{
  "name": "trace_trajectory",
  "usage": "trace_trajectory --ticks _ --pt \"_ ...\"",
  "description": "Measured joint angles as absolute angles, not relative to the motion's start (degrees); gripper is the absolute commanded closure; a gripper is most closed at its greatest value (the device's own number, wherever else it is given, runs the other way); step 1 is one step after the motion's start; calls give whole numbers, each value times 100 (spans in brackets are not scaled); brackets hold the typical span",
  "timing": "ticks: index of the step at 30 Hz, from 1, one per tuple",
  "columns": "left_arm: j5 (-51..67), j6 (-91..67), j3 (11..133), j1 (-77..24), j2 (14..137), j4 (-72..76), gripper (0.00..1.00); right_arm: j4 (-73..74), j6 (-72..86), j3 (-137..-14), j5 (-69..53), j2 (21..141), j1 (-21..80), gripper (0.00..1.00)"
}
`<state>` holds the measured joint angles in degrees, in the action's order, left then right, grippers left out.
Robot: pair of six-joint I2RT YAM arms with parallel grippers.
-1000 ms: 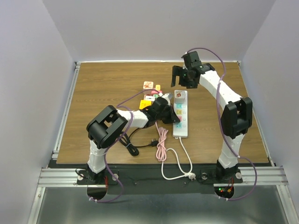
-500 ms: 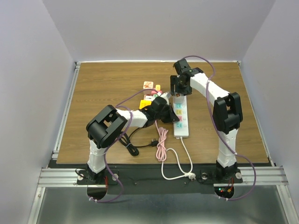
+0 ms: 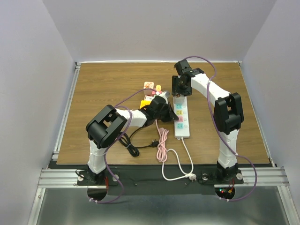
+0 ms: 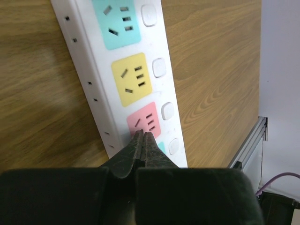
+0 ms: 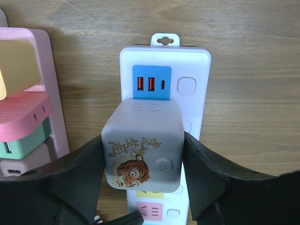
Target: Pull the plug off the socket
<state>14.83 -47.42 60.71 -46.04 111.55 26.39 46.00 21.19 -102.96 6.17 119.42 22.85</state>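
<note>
My right gripper (image 5: 143, 140) clasps the grey tiger plug (image 5: 143, 136), seated at the power strip's (image 5: 194, 70) far end near the worktop's (image 3: 103, 93) far edge. My left gripper (image 4: 143, 138), jaws closed on nothing, presses the strip nearer me. The pull looks straight up.

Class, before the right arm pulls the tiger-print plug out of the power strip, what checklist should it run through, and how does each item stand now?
1. The right gripper straddles the plug, with a finger against each side: ok.
2. The plug sits in the power strip with nothing on top of it: ok.
3. The left gripper is shut, its tips on the power strip at the edge of the pink socket: ok.
4. The left gripper presses hard enough to hold the power strip down: cannot tell.
5. The right gripper is clear of the pink holder beside the power strip: cannot tell.
</note>
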Motion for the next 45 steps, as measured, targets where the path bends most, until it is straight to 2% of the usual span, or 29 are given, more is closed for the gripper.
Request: trace_trajectory --ticks 3,8,11,19,23,24,25,45 --pt "1468 -4755 6071 -4515 11155 2639 100 4578 2121 -10274 617 11939 2285 29" --pt "1461 -4770 6077 -4418 11166 2648 100 4622 2117 -10175 613 11983 2285 17" --pt "1461 -4775 6093 -4403 11172 2650 100 4692 2130 -10149 620 12086 2292 16" --pt "1485 -4821 6263 -4403 11257 2558 100 4746 2143 -10151 650 12162 2294 38" --pt "1500 -4875 6285 -4403 11264 2543 100 4764 2128 -10184 681 12173 2294 70" --pt "1498 -4884 6298 -4403 11266 2534 100 4764 2132 -10200 690 12191 2294 90" --pt "1498 -4895 6324 -4403 11268 2515 100 4770 2130 -10219 690 12199 2294 98" --pt "1505 -5223 6945 -4403 12001 2950 100 5013 2276 -10377 565 12195 2294 100"
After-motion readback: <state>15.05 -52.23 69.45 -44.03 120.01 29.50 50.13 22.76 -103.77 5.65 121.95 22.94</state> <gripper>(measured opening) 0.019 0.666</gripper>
